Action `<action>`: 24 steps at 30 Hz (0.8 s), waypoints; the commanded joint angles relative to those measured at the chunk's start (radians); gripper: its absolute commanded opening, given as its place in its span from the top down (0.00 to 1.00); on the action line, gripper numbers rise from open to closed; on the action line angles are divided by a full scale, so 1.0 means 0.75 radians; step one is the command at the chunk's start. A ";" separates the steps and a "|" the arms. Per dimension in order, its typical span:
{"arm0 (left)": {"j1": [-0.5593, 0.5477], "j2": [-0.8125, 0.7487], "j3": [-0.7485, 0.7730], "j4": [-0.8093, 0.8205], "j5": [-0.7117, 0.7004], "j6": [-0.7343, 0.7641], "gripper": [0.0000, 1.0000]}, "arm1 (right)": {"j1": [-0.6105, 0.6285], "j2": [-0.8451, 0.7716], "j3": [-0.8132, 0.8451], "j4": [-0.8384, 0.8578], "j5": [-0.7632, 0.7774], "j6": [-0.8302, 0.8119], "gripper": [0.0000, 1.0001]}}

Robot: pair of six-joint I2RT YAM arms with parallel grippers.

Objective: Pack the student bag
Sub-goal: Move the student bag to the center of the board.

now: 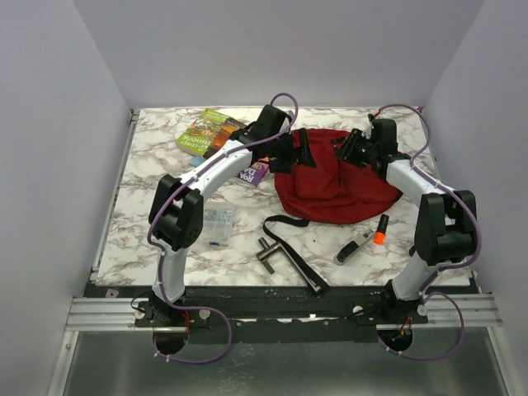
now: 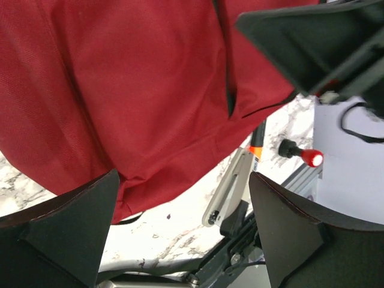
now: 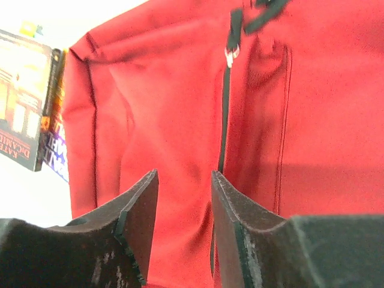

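Marble table (image 1: pixel 140 247). Student bag (image 1: pixel 334 191) lies flat at centre-back of it, slightly right, dark red, black zipper (image 3: pixel 225 120) running down its face. Both arms reach in over the bag from the near side. Left gripper (image 2: pixel 180 234) over the bag's left part, fingers spread wide, nothing between them. Right gripper (image 3: pixel 183 222) over the zipper line, fingers a narrow gap apart, not pinching anything; can't tell if the tips touch the fabric. Books (image 1: pixel 206 132) back-left, just beside the bag. Black strap (image 1: pixel 289 243) trails toward the near edge. Clear pouch (image 1: pixel 219 224) near left. Orange-capped marker (image 1: pixel 380 229) in front of the bag.
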 commanded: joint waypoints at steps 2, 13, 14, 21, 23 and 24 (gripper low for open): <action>-0.006 0.129 0.129 -0.120 -0.084 0.011 0.06 | 0.002 0.050 0.125 -0.040 0.105 -0.018 0.52; -0.006 0.298 0.184 -0.142 -0.030 -0.025 0.17 | 0.026 0.249 0.320 -0.036 0.070 0.016 0.55; -0.006 0.308 0.185 -0.142 -0.030 -0.031 0.17 | 0.026 0.269 0.315 -0.017 0.051 0.032 0.55; 0.012 0.366 0.180 -0.178 -0.005 -0.083 0.26 | 0.027 0.374 0.328 -0.071 0.190 -0.011 0.63; 0.018 0.371 0.172 -0.185 -0.009 -0.082 0.31 | 0.027 0.380 0.330 -0.126 0.329 -0.022 0.69; 0.018 0.371 0.167 -0.188 -0.016 -0.081 0.34 | 0.026 0.376 0.324 -0.137 0.390 -0.036 0.72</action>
